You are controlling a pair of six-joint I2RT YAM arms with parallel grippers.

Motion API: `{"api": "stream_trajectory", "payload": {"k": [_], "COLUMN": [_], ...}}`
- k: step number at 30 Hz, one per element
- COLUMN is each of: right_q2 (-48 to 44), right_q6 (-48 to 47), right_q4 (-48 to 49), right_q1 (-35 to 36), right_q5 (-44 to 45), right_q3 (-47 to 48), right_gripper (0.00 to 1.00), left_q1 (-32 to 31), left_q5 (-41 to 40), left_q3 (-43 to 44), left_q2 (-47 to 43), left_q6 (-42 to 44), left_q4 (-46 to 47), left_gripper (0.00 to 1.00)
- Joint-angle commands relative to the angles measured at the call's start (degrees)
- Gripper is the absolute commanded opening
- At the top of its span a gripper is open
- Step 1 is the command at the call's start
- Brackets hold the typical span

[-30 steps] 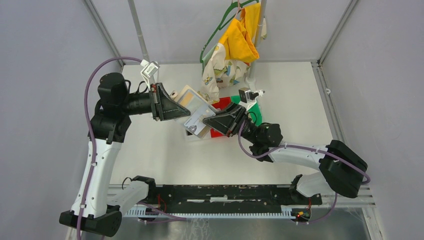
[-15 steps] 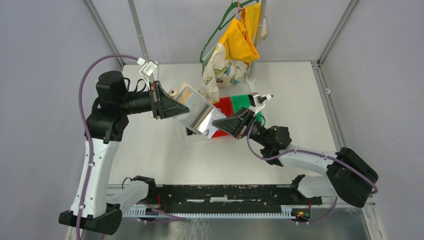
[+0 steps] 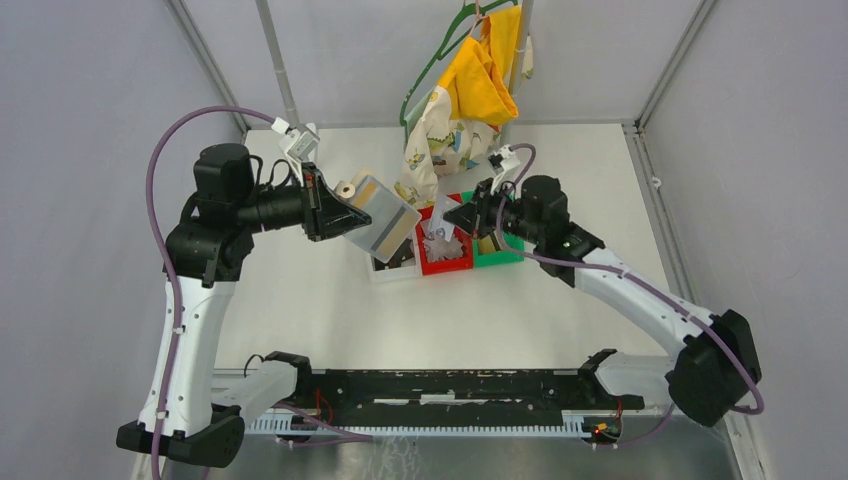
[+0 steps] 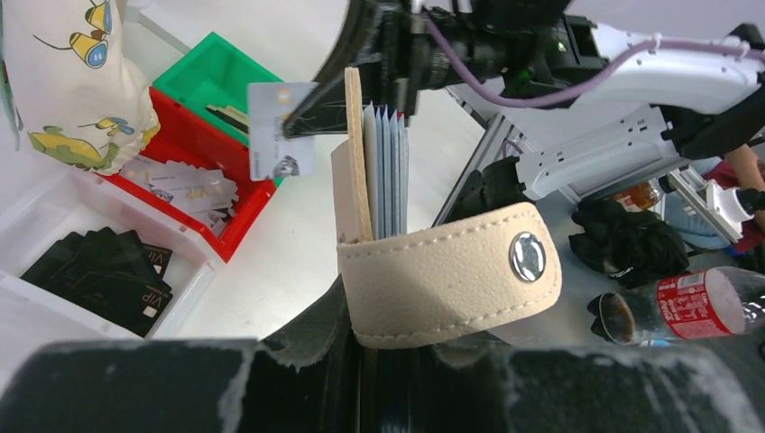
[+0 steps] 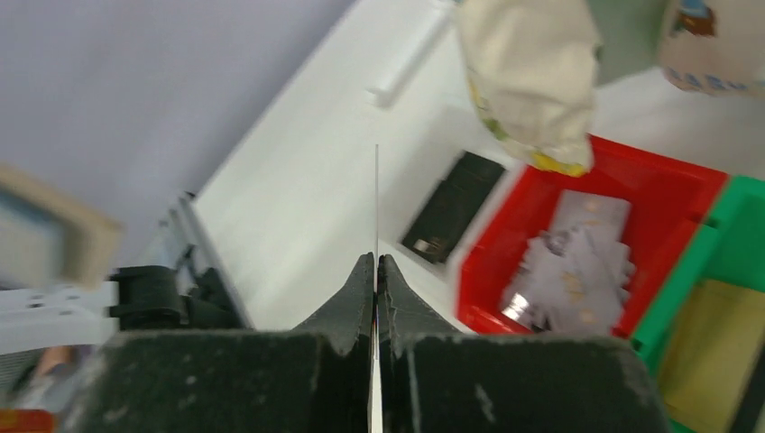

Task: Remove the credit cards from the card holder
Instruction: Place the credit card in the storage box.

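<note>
One pale card (image 4: 281, 131) edge-on btwn R claw (image 5: 376, 261) tips.

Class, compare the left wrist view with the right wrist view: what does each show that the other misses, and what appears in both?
Only the left wrist view shows the snap tab on the card holder and the printed face of the pale card. Only the right wrist view shows that card edge-on, a thin line pinched in the right tool. Both show the red bin of silvery cards, the black cards and the green bin.
</note>
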Motion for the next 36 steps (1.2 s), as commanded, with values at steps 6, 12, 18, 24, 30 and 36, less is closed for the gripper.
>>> {"api": "stream_trajectory", "payload": {"k": [6, 12, 18, 24, 30, 36], "right_q2": [17.5, 27.9, 33.0, 33.4, 20.7, 8.3], "right_q6": [-18.2, -19.3, -18.8, -18.5, -17.4, -16.3], "right_q4": [-18.1, -15.8, -12.1, -9.8, -4.8, -6.0], "right_q1": [-0.8, -0.7, -0.8, -0.7, -0.5, 0.3], "right_q5": [9.7, 8.1, 5.4, 7.8, 11.1, 7.0], "right_q3": [11.8, 15.1, 16.1, 14.9, 8.5, 6.4], "right_gripper": [0.0, 0.0, 0.0, 0.17, 0.55, 0.81], "left_q1": [0.0, 0.0, 0.0, 0.0, 0.0, -0.1], "left_q5": [3.5, 4.5, 4.8, 5.8, 6.5, 7.5], "left_q3": [1.7, 0.5, -1.1, -1.8, -2.3, -3.1], "left_q2": [-1.6, -3.8, -4.8, -4.5, -4.9, -4.3], "left_q6": [10.1, 15.1, 16.6, 18.3, 22.8, 28.7], "left_q4": [-4.2, -6.4, -6.4, -7.7, -10.3, -14.5], "left_gripper": [0.04, 0.03, 0.03, 0.04, 0.04, 0.05]}}
